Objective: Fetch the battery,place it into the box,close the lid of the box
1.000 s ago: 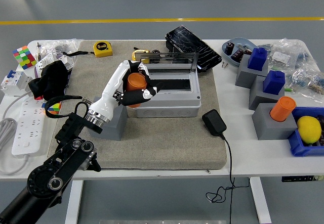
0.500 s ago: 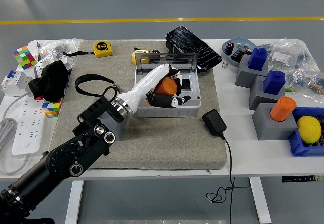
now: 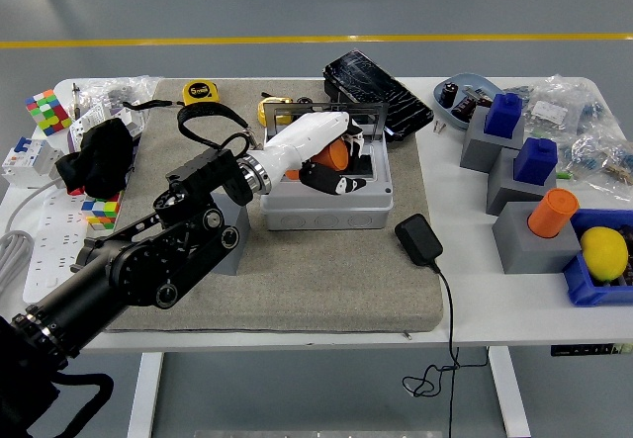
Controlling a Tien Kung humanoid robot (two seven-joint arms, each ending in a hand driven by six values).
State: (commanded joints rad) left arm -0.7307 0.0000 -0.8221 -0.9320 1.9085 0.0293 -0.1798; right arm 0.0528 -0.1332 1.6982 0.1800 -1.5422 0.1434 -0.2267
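Note:
My left hand, white with black fingers, reaches in from the left over the open grey box at the middle of the grey mat. Its fingers are curled around an orange cylindrical battery and hold it inside the box's opening, tilted. The box's clear lid stands upright at the back edge. The hand hides most of the box's inside. Another orange battery stands in a grey holder at the right. My right hand is out of view.
A black charger with its cable lies right of the box. Grey holders with blue blocks stand at the right, next to a blue bin holding a lemon. A yellow tape measure and a black device lie behind the box. A power strip lies at the left.
My left hand has carried the orange battery from the box's left side to over and into the box opening. The arm has swung down and right.

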